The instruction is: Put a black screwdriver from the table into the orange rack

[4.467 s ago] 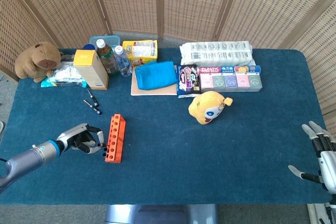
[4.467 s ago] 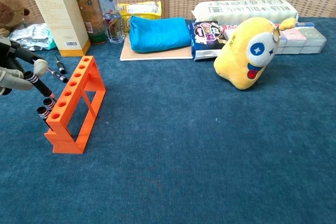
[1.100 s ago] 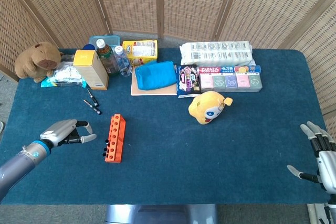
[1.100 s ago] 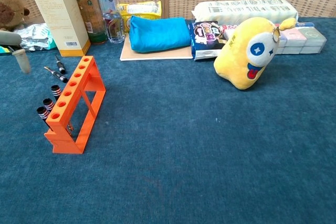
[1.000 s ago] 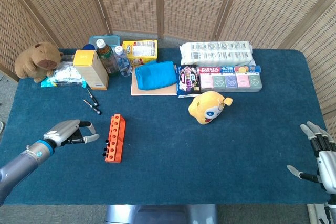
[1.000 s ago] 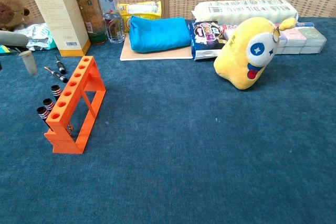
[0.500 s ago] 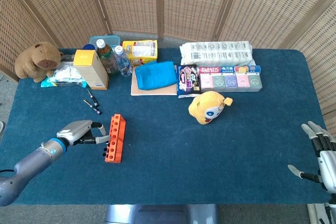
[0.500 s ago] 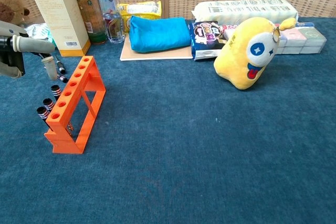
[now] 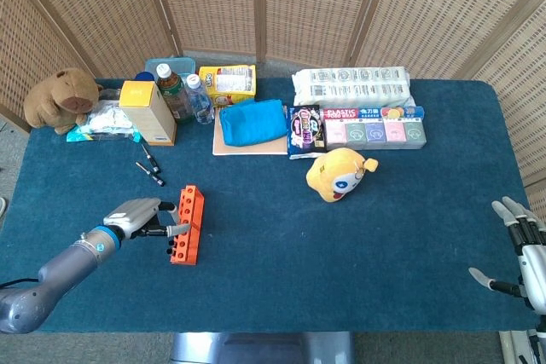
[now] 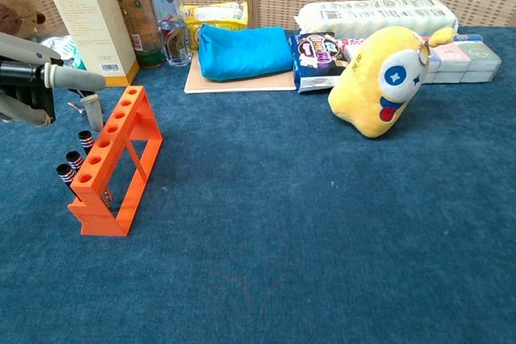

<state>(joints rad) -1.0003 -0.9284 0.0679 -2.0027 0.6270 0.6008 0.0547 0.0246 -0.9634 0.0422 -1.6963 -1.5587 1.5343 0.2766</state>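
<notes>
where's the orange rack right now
In the head view the orange rack stands on the left part of the blue table, just right of the left hand, with two loose screwdrivers lying behind it.

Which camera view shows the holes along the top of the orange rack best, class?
The chest view: the orange rack is close and large, its top holes distinct. The head view shows the whole rack from above but small, with the left hand beside it.

**Matt plastic on napped blue cloth**

The orange rack [image 10: 113,163] looks like smooth matt plastic. The table [image 10: 322,239] wears rough blue cloth. There's the plush, fuzzy yellow toy [image 10: 383,78], and behind it a woven wicker screen [image 9: 324,6].
</notes>
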